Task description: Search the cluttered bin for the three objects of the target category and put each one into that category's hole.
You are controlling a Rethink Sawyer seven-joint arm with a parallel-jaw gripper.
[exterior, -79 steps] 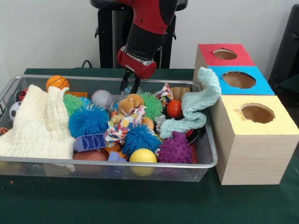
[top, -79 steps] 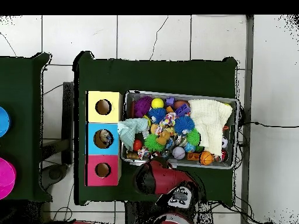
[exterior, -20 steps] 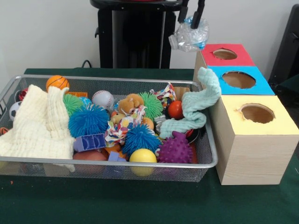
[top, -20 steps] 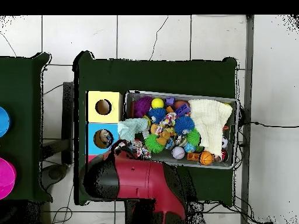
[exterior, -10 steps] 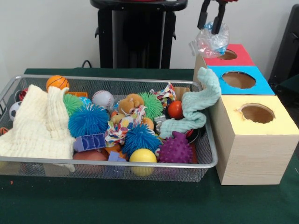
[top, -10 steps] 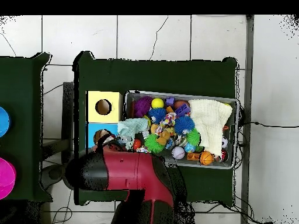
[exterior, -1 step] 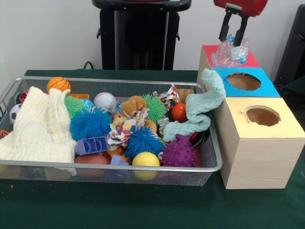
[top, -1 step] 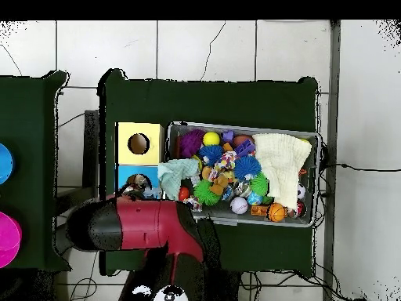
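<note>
In the front view my gripper (exterior, -1 step: pixel 230 42) hangs at the top right, over the red-topped box (exterior, -1 step: pixel 208 51). It is shut on a crumpled clear plastic bottle (exterior, -1 step: pixel 231 51), which hangs in the air in front of the red box's hole and hides it. The wire bin (exterior, -1 step: pixel 119 167) to the left holds the clutter: spiky balls, a plush bear (exterior, -1 step: pixel 132 106), a yellow ball (exterior, -1 step: pixel 146 160) and cloths. From overhead, my red arm (top, -1 step: pixel 145 223) covers the red box and the gripper; the bin (top, -1 step: pixel 316 180) lies to its right.
A blue-topped box (exterior, -1 step: pixel 268 88) and a yellow-topped box (exterior, -1 step: pixel 286 127) stand in a row in front of the red one, holes open. A teal cloth (exterior, -1 step: pixel 202 107) drapes from the bin against the boxes. A cream cloth (exterior, -1 step: pixel 40 126) fills the bin's left end.
The gripper rose out of the bin with the plastic bottle and carried it right, over to the boxes. Overhead, the arm swung left over the boxes.
</note>
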